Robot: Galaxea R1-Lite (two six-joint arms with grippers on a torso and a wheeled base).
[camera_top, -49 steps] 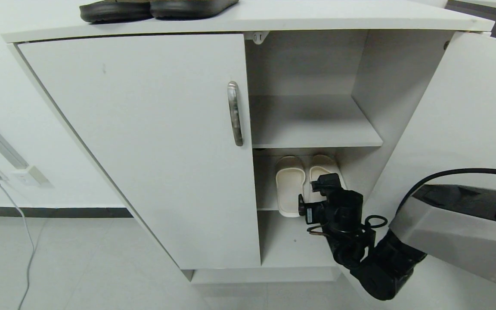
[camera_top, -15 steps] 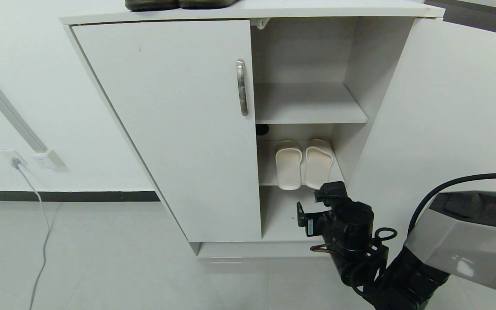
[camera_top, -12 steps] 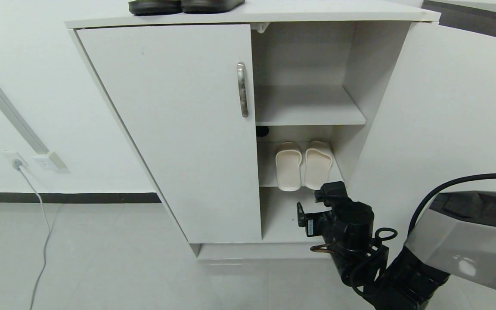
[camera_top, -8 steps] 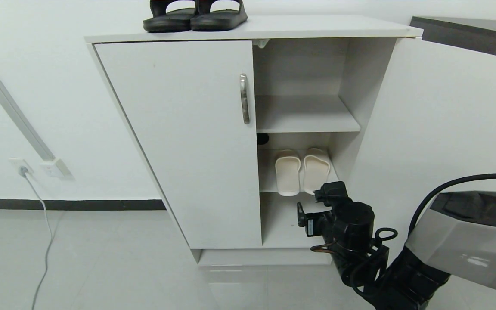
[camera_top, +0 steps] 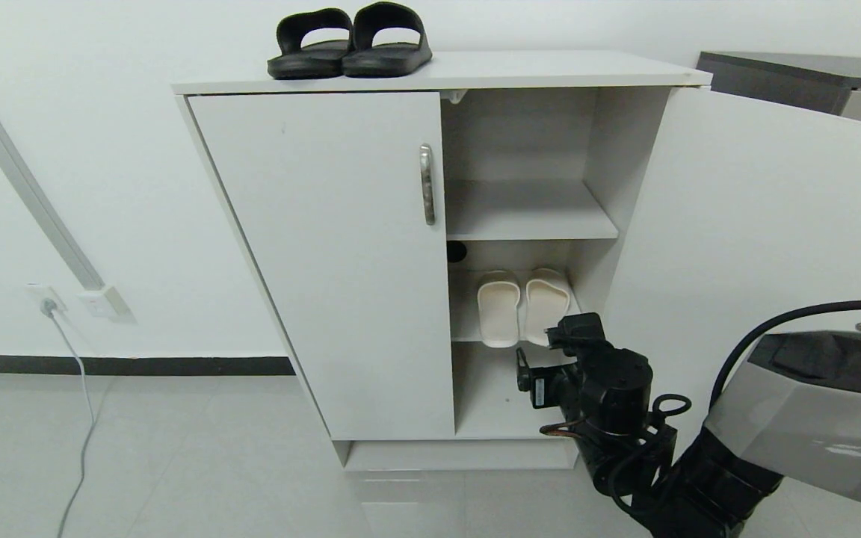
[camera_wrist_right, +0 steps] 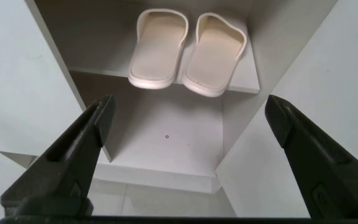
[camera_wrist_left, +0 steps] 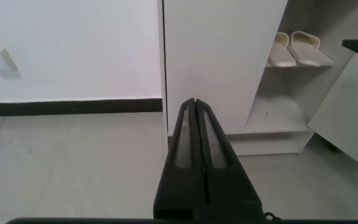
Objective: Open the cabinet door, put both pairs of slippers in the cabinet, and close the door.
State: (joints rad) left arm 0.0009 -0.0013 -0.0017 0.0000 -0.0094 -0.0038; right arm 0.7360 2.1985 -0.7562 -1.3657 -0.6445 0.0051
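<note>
A grey cable [camera_top: 81, 418] trails from a wall socket [camera_top: 46, 304] down to the pale tiled floor [camera_top: 176, 478], past a black skirting strip [camera_top: 124, 365]; what may be a grey counter [camera_top: 804, 75] stands right beside the cabinet, at its right end.

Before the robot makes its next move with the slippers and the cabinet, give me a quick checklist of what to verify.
1. Right cabinet door open: ok.
2. White slippers on the middle shelf: ok.
3. Black slippers inside the cabinet: not ok, they sit on the cabinet top.
4. Right gripper open and holding nothing: ok.
5. Left gripper ready to grasp: not ok, shut.
</note>
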